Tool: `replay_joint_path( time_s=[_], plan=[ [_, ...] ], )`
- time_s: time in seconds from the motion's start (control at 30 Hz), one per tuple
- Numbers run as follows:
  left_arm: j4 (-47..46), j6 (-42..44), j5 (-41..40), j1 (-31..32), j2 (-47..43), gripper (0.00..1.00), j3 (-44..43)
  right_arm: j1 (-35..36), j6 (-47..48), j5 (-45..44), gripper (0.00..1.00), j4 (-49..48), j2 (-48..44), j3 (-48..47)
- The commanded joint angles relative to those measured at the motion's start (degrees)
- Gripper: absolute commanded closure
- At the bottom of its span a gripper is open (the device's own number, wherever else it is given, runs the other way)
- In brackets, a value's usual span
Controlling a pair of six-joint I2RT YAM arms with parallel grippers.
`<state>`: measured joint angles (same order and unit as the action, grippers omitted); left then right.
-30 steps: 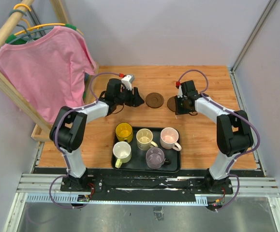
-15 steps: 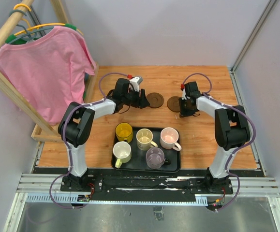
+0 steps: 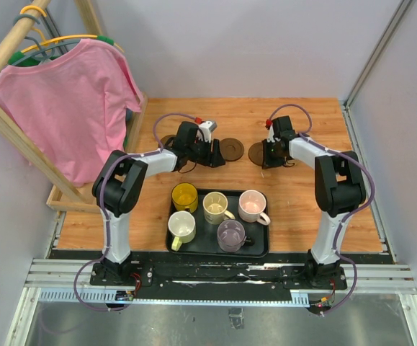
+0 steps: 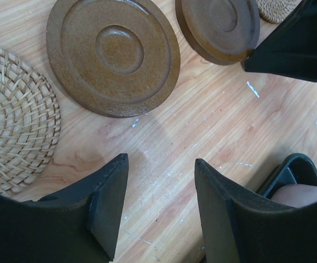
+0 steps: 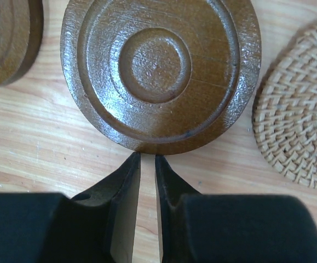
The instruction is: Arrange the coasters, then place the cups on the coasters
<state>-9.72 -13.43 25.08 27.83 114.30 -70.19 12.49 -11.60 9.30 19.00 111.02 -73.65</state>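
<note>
The left gripper (image 4: 161, 161) is spread, with nothing between its fingers, and hangs low over the bare surface (image 3: 302, 209) just beyond the far edge of the tray (image 3: 207, 251). The right gripper (image 5: 147, 159) is all but pressed together, with only a thin slit between its empty fingers. It sits beyond the tray's far right corner. Its tips are right at the rim of the right brown coaster (image 5: 161, 71); I cannot tell whether they touch it.

The coasters lie flat on the surface in a row beyond the tray's far side. Counting from the tray's left end, they are:
- the left woven coaster (image 4: 16, 142)
- the left brown coaster (image 4: 113, 55), just beside it
- the right brown coaster, a little apart
- the right woven coaster (image 5: 300, 137), close beside that

A further round disc (image 3: 168, 140) shows past the left arm, beyond the tray's far left corner. It is too dim to tell which kind it is.

All five cups stand upright inside the tray:
- the yellow cup (image 3: 184, 196) at the far left
- the cream cup (image 3: 215, 207) at the far middle
- the pink cup (image 3: 252, 205) at the far right
- the white cup (image 3: 181, 227) at the near left
- the grey-purple cup (image 3: 231, 234) at the near middle

No cup is on a coaster.
</note>
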Motion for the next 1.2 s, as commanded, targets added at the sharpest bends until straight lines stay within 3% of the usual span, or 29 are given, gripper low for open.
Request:
replay_joint_path(
  time_s=[0.0, 0.37, 0.8, 1.17],
  plan=[
    [0.6, 1.0, -0.3, 0.4, 0.9, 0.44, -1.8, -0.4, -0.5, 0.4, 0.81, 1.5, 4.2, -1.6],
    [1.3, 1.3, -0.7, 0.5, 3.0, 0.44, -3.3, -0.5, -0.6, 0.5, 0.81, 2.7, 6.8, -5.4],
    [3.7, 2.4, 1.8, 1.9, 6.7, 0.45, -8.0, -0.8, -0.5, -4.8, 0.81, 4.4, -4.6, 3.2],
    [4.3, 1.7, 2.7, 2.1, 10.3, 0.44, -10.8, -6.4, -3.1, -4.8, 0.8, 6.1, -10.7, 6.7]
  ],
)
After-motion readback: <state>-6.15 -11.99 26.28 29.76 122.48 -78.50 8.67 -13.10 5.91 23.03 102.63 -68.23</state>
